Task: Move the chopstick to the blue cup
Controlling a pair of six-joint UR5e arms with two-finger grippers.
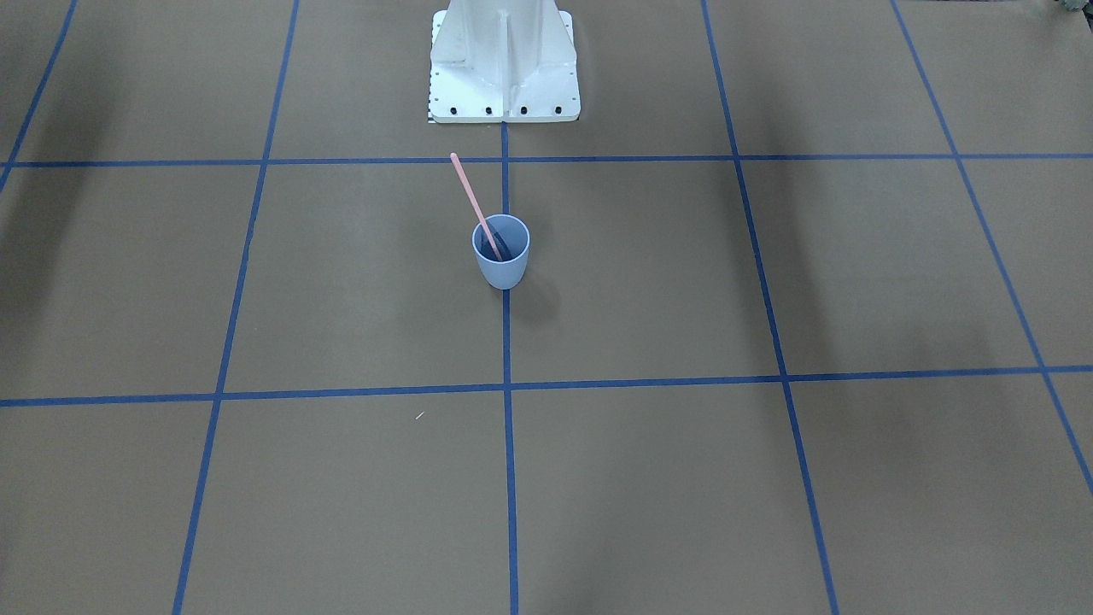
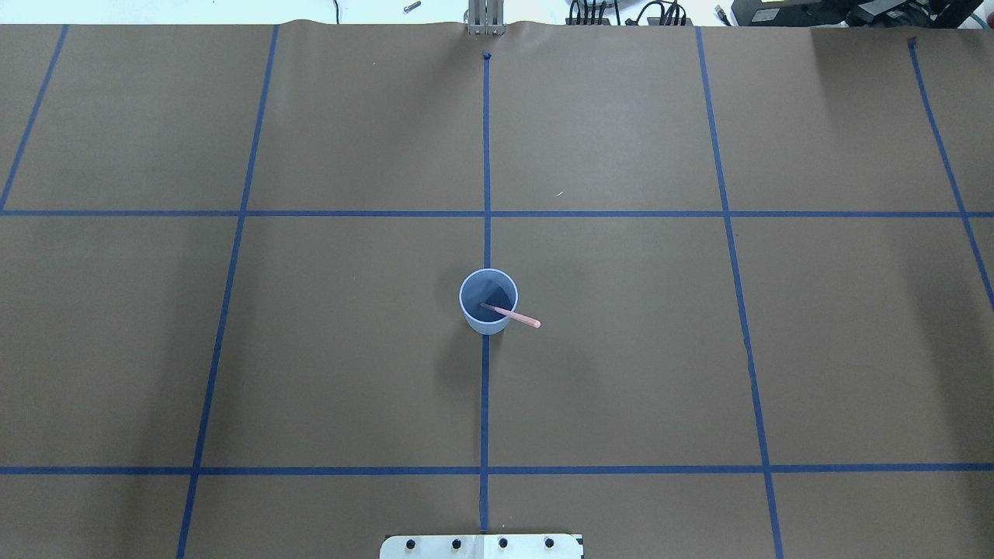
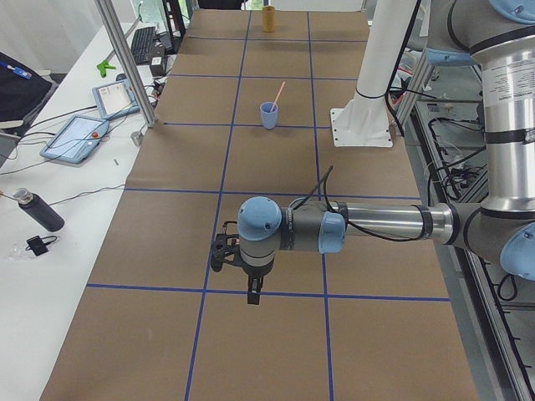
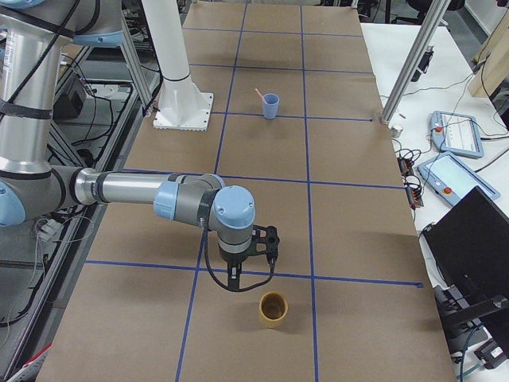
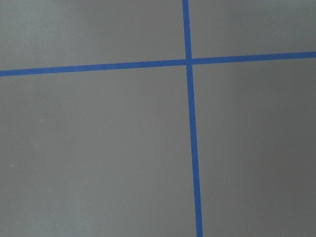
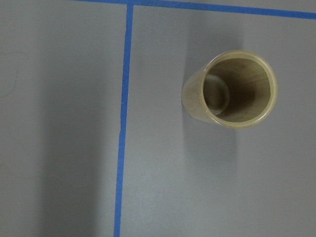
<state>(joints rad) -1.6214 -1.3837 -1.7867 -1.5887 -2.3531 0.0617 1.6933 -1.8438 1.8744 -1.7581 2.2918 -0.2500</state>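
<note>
The chopstick point(image 1: 471, 196) has its lower end hidden inside the blue cup point(image 1: 501, 266). The left end effector point(image 3: 253, 292) and right end effector point(image 4: 234, 280) show nothing in their jaws.

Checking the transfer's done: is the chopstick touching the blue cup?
Touching. The front-facing view shows the chopstick standing in the blue cup, its shaft leaning on the rim.

Count on the table point(image 2: 621, 373): 1 pink chopstick point(image 1: 471, 198), 1 blue cup point(image 1: 502, 266), 1 tan cup point(image 4: 273, 312). Robot arms: 2, the left arm point(image 3: 376, 225) and the right arm point(image 4: 127, 187).
</note>
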